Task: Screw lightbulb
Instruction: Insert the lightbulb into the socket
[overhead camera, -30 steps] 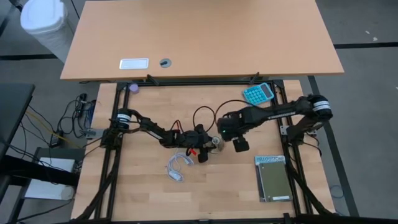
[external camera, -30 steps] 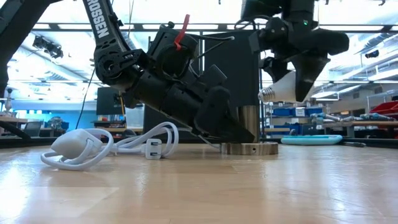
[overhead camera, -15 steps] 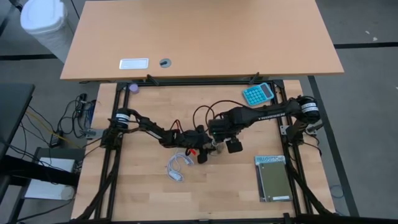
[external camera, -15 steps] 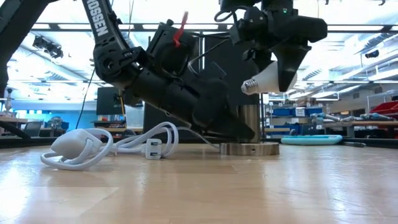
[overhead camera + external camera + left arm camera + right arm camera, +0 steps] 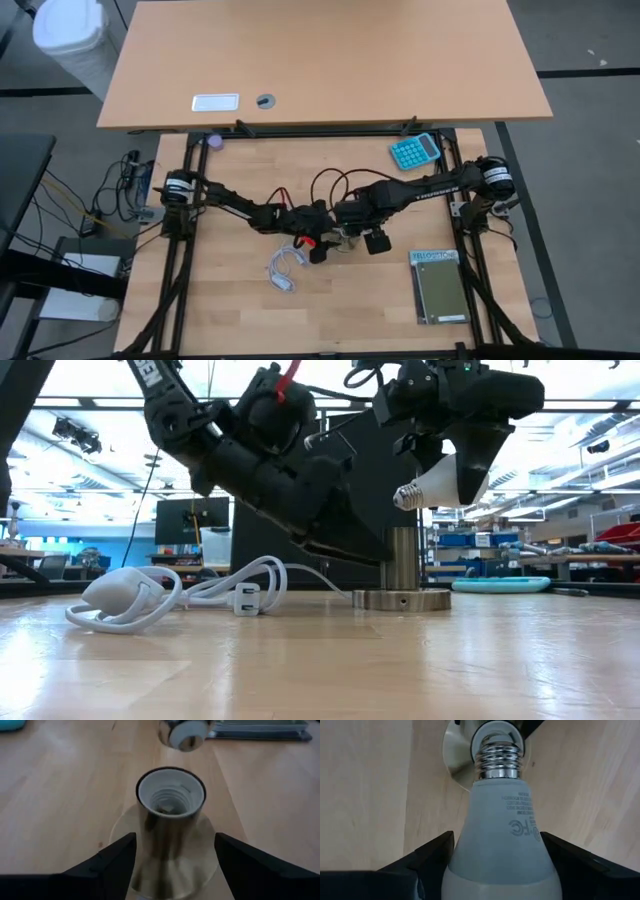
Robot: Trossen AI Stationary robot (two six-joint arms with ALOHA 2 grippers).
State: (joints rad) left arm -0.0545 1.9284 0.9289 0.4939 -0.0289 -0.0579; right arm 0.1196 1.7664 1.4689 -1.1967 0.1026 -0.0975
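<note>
Right gripper (image 5: 455,465) is clamped on the white pear-shaped lightbulb with silver screw base (image 5: 432,487), held tilted in the air just above and beside the brass-coloured socket on its round disc base (image 5: 402,575), near the desk's middle. Threads not yet engaged; aligning and screwing in remain. Left gripper (image 5: 172,855) straddles the socket, fingers parted and clear of it. Coiled white cable with plug (image 5: 175,592) lies beside; teal calculator (image 5: 415,150) at the far edge. The left arm crowds the approach.
</note>
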